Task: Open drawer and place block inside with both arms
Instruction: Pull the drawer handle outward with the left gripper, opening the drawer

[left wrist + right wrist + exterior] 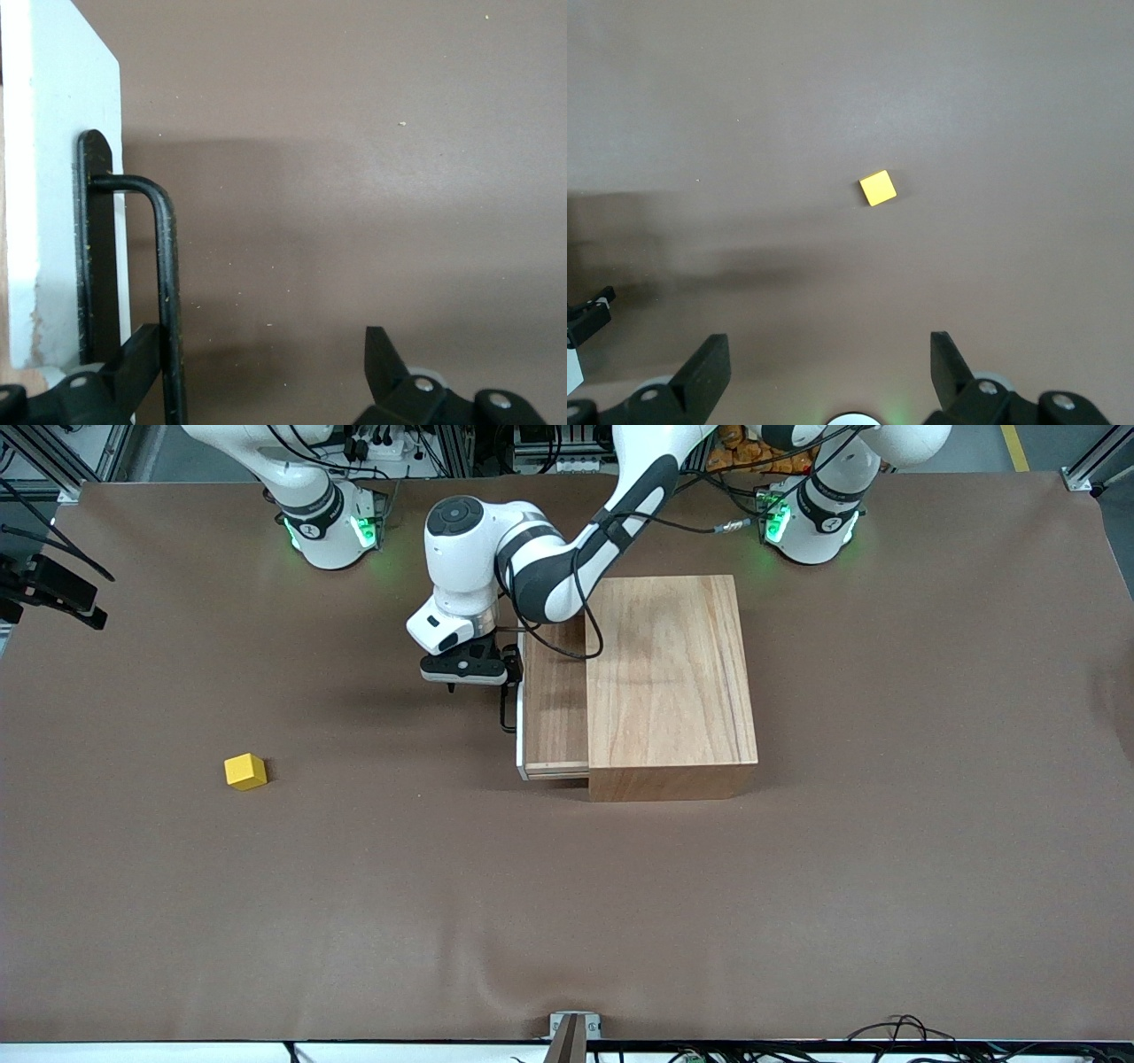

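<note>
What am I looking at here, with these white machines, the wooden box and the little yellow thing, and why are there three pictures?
These are two robot arms bolted to a brown table, each ending in a two-finger gripper. The wide picture comes from a high camera facing them; the other two come from cameras on the arms' wrists. The left gripper is at the black wire handle of the drawer, which is pulled partly out of the wooden box. Its fingers are open, with the handle between them beside one finger, so nothing is clamped. The right gripper is also open and empty, looking down from high above at the yellow block, which lies alone on the table, toward the right arm's end.
</note>
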`<act>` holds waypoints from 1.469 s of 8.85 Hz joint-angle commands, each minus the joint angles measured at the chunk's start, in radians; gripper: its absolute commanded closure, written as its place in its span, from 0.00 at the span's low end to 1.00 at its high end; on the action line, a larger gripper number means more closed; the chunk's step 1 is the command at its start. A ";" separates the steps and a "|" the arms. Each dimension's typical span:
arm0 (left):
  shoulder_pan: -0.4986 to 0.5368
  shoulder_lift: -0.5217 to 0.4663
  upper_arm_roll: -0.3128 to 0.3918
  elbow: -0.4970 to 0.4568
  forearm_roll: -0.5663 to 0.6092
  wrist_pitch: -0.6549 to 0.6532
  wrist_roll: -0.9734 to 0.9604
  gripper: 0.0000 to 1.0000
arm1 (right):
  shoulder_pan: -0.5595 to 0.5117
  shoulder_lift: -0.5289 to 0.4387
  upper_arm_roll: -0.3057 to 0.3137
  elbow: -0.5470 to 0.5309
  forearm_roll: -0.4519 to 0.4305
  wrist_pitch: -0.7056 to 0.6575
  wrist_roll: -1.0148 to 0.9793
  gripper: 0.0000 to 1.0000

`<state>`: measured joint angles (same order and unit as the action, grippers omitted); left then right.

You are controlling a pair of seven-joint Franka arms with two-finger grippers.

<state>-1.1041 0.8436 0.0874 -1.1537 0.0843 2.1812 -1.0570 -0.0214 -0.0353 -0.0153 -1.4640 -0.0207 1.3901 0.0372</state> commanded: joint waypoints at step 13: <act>0.045 -0.081 -0.002 0.069 -0.035 -0.050 -0.011 0.00 | -0.018 0.011 0.011 -0.006 -0.002 -0.002 0.001 0.00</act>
<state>-1.0828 0.8352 0.0842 -1.0768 0.0682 2.2034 -1.0626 -0.0244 -0.0279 -0.0152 -1.4651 -0.0207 1.3895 0.0372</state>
